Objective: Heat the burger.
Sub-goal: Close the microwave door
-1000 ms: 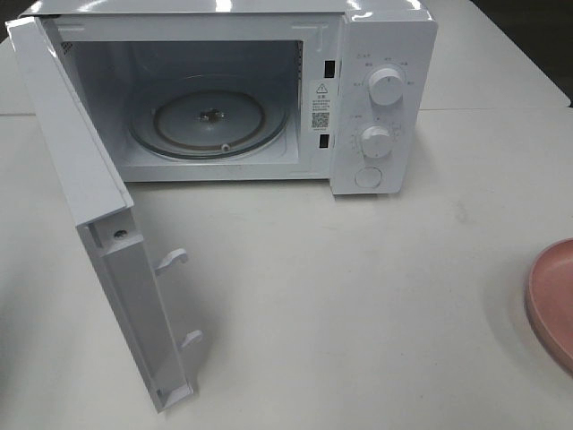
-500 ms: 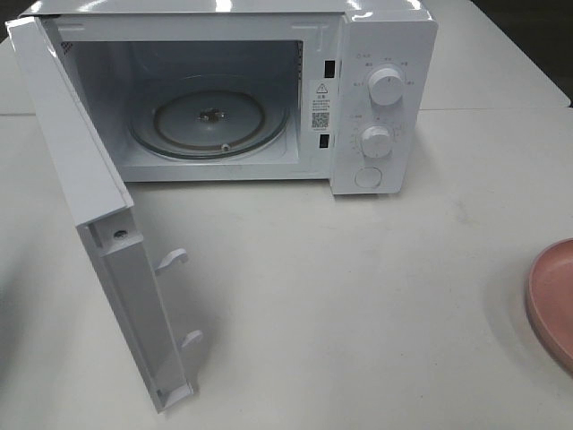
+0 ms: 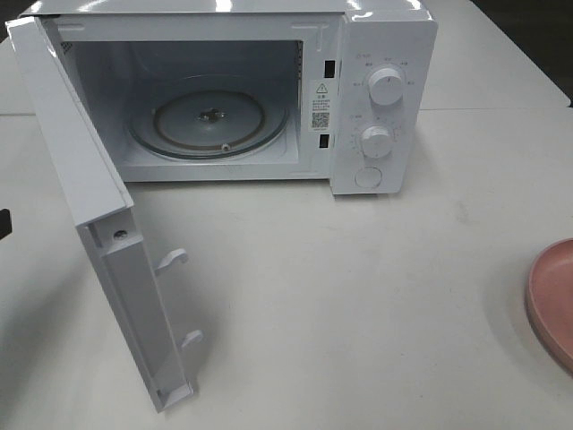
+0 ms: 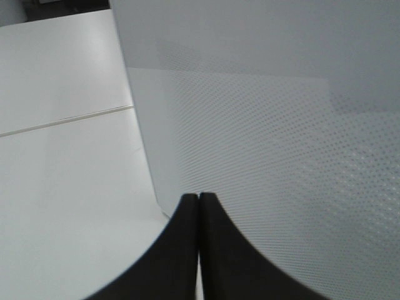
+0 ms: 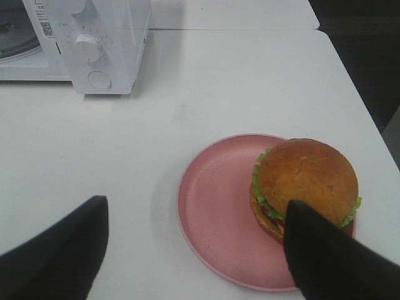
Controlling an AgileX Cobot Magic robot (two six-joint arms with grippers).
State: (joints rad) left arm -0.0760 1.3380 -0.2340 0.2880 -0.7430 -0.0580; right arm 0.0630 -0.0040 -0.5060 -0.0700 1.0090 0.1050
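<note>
While the high view crops the plate (image 3: pixel 553 300), the wide-spread right gripper (image 5: pixel 194 244) overlooks the burger (image 5: pixel 305 186).

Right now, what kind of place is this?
Probably a lab tabletop staged as a kitchen: a white microwave with its door open, a burger on a pink plate, plain white tables.

tabletop (image 3: pixel 358 296): white | on it: white microwave (image 3: pixel 376 54) at the back, door open; pink plate (image 3: pixel 553 300) at the right edge
</note>
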